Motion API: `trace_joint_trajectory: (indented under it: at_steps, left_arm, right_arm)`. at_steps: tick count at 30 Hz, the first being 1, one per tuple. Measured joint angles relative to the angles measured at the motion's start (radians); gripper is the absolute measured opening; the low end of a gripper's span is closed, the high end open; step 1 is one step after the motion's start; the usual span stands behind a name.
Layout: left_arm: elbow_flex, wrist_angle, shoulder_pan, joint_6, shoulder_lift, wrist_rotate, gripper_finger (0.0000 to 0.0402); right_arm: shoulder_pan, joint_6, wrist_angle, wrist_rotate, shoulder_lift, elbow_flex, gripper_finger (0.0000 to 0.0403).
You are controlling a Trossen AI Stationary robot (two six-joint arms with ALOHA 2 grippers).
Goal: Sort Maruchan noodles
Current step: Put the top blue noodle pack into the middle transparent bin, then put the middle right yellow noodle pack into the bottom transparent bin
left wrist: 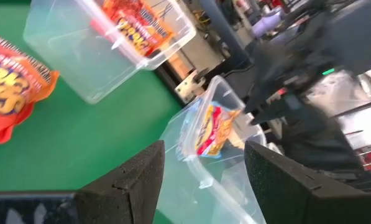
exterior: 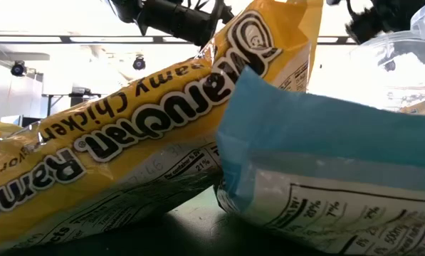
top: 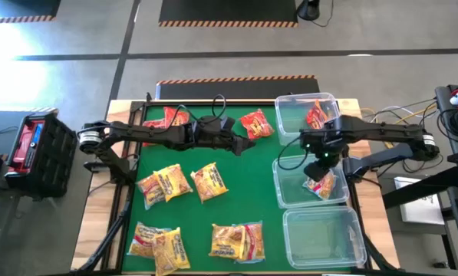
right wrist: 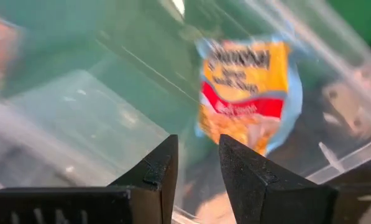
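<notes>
**Yellow-and-blue packet lies in the middle bin, right gripper above it**

The right gripper (top: 318,156) hangs over the middle bin (top: 285,192), its fingers (right wrist: 162,167) a narrow gap apart and holding nothing. Below them, inside that bin, lies a yellow packet with blue edges (right wrist: 250,93), apart from the fingers. The far bin (top: 290,107), just beyond the middle bin, holds a red packet (top: 316,115). The near bin (top: 321,238) sits on the middle bin's other side. The left gripper (top: 240,143) hovers over the green mat (top: 252,184), well left of the middle bin, jaws half open and empty. One red packet lies on the mat near the far bin, others at the mat's far left; yellow packets (top: 164,184) are scattered across the mat left of the middle and near bins.
</notes>
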Motion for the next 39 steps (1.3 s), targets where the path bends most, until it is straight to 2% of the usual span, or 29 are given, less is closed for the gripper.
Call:
trace_joint_trajectory:
  at_steps: [3, 6, 9, 14, 19, 23, 27, 30, 33, 39]
  left_arm:
    - [0.0, -0.052, 0.0, -0.001, 0.0, 0.017, 0.0204]
    - [0.0, -0.137, -0.001, -0.003, 0.0, 0.1, 0.0204]
    - [0.0, -0.279, -0.014, -0.004, 0.0, 0.173, 0.0204]
    - [0.0, -0.582, -0.073, -0.008, 0.0, 0.191, 0.0204]
    - [0.0, -0.823, -0.167, -0.062, 0.0, 0.116, 0.0204]
    - [0.0, -0.915, -0.235, -0.126, 0.0, 0.053, 0.0204]
    - [-0.002, -0.937, -0.275, -0.203, 0.0, 0.012, 0.0204]
    - [-0.005, -0.954, -0.292, -0.261, 0.0, -0.026, 0.0204]
    - [-0.01, -0.964, -0.296, -0.3, 0.0, -0.071, 0.0204]
    - [-0.078, -0.959, -0.295, -0.419, 0.0, -0.126, 0.0204]
  right_arm:
    - [0.0, -0.003, 0.082, 0.095, -0.001, 0.092, 0.0107]
    - [0.0, -0.04, 0.231, 0.204, -0.001, 0.152, 0.0107]
    - [0.0, -0.118, 0.423, 0.219, -0.001, 0.176, 0.0107]
    - [0.0, -0.181, 0.691, 0.215, -0.001, 0.16, 0.0101]
    - [0.0, -0.221, 0.816, 0.214, 0.005, 0.104, 0.0092]
    - [0.0, -0.221, 0.929, 0.212, 0.031, 0.046, 0.0084]
    - [0.0, -0.199, 1.036, 0.211, 0.083, 0.003, 0.0076]
    - [0.0, -0.163, 1.093, 0.172, 0.13, -0.016, 0.0071]
    - [0.004, -0.157, 1.12, 0.136, 0.18, -0.02, 0.0068]
    - [0.028, -0.158, 1.124, 0.137, 0.281, 0.0, 0.0068]
